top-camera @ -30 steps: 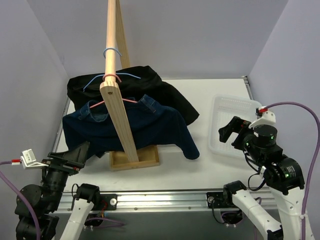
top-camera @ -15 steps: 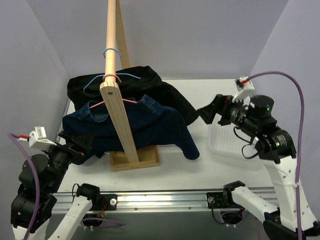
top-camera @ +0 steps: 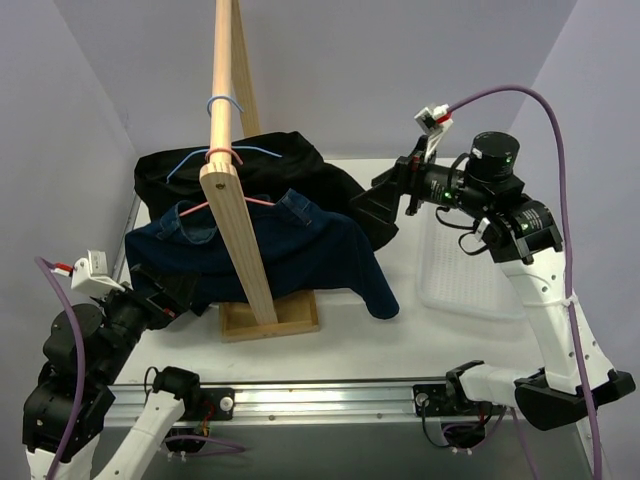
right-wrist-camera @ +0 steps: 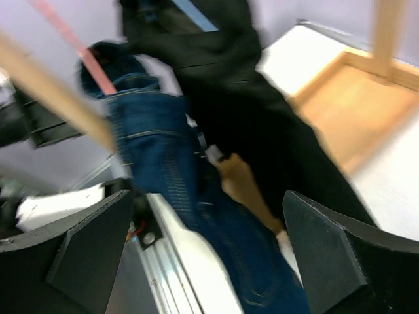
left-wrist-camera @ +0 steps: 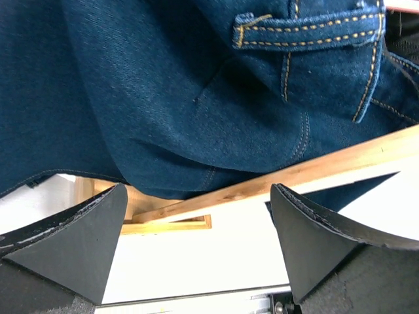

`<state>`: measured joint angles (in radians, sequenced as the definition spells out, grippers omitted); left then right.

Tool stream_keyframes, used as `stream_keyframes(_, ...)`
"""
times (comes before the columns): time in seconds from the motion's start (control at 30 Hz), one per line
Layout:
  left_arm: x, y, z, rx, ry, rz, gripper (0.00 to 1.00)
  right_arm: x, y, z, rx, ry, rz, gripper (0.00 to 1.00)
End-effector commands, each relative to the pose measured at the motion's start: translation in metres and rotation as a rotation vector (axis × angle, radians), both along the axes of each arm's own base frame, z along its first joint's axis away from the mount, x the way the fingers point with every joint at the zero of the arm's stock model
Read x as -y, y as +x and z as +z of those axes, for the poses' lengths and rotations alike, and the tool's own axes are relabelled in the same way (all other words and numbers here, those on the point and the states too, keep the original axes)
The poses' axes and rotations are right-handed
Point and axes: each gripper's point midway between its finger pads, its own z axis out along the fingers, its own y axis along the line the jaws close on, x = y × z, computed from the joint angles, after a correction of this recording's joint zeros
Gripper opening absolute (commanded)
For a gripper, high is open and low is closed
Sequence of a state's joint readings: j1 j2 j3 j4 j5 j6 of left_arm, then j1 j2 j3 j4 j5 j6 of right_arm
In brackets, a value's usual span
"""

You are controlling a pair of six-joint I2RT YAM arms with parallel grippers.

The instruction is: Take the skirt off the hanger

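A dark blue denim skirt (top-camera: 300, 250) hangs on a pink hanger (top-camera: 190, 208) from the sloping wooden rack (top-camera: 232, 200). In the left wrist view the skirt (left-wrist-camera: 163, 85) fills the top, one belt loop (left-wrist-camera: 308, 29) showing. My left gripper (top-camera: 155, 292) is open just left of the skirt's lower left edge, nothing between its fingers (left-wrist-camera: 198, 196). High on the right, my right gripper (top-camera: 378, 205) is open and points at the clothes. Its blurred wrist view shows its jaws (right-wrist-camera: 208, 203) empty, with the skirt (right-wrist-camera: 163, 157) and pink hanger (right-wrist-camera: 72, 39) beyond.
A black garment (top-camera: 285, 165) on a blue hanger (top-camera: 258, 150) hangs behind the skirt and drapes right. The rack's wooden base (top-camera: 270, 318) sits on the white table. A clear plastic tray (top-camera: 470, 265) lies at the right. Purple walls close in both sides.
The right arm has lifted from over the tray and swung left toward the black garment. The left arm has shifted slightly down and right, toward the skirt's edge.
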<state>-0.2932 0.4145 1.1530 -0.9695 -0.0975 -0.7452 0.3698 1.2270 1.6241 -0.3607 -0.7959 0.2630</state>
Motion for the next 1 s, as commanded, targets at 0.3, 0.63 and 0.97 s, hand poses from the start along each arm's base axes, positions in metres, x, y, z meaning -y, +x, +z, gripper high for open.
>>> stream_keyframes(0.3, 0.031, 0.009, -0.007, -0.068, 0.008, -0.163, 0.92, -0.081, -0.029, -0.01, 0.105, -0.103, 0.232, 0.87)
stream_keyframes(0.63, 0.028, 0.001, -0.002, -0.058, 0.019, -0.164, 0.92, -0.096, -0.011, -0.036, 0.136, -0.212, 0.209, 0.72)
stream_keyframes(0.97, 0.022, -0.001, 0.002, -0.059, 0.051, -0.149, 0.91, -0.104, -0.011, -0.046, 0.18, -0.265, 0.239, 0.08)
